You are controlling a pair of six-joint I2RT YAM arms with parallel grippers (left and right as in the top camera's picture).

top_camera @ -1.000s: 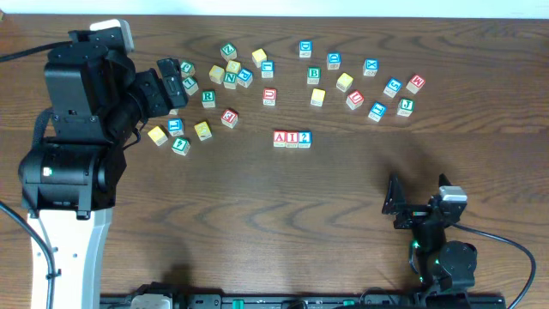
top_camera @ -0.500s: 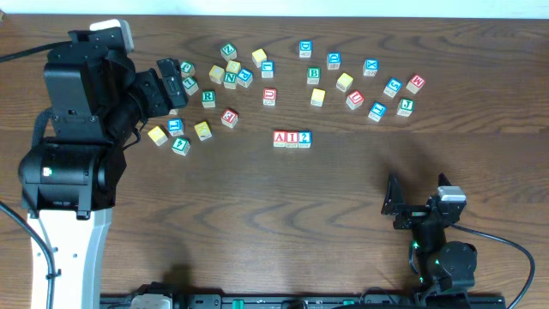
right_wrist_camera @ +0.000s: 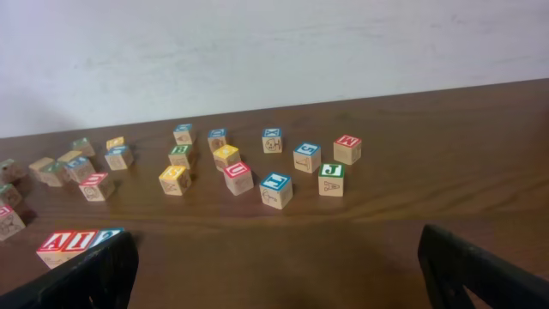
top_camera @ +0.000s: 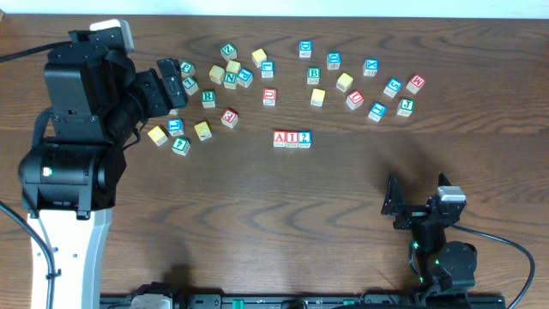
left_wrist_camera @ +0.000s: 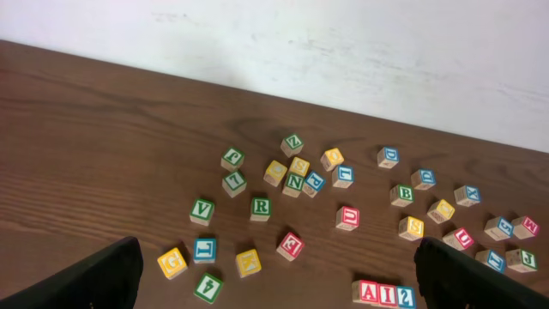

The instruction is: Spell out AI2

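A block (top_camera: 280, 138), I block (top_camera: 292, 138) and 2 block (top_camera: 304, 138) sit in a tight row mid-table, side faces touching, reading A-I-2 left to right from overhead. A and I have red frames, 2 has a blue one. The row stands apart from everything else, on bare dark wood table (top_camera: 257, 223).

Left gripper (left_wrist_camera: 276, 257): fingers spread wide at both lower corners of its wrist view, nothing between them, so it's let go and empty. From overhead it's up at the left-hand cluster of blocks. It's not touching the nearest ones but well above them.

Right gripper (right_wrist_camera: 276, 239): also spread wide, holding nothing. The arm is parked near the front right edge, well away from the row and the other blocks. Its camera catches the A-I-2 row at the lower left corner.

Remaining blocks are scattered along the far side in two loose groups:
- Left group: includes green R block (top_camera: 208, 98), with a red-framed block (top_camera: 229, 117) near it.
- Right group: includes green B block (top_camera: 314, 75), green J block (top_camera: 406, 106) and red M block (top_camera: 416, 83).

All lie flat, none stacked.
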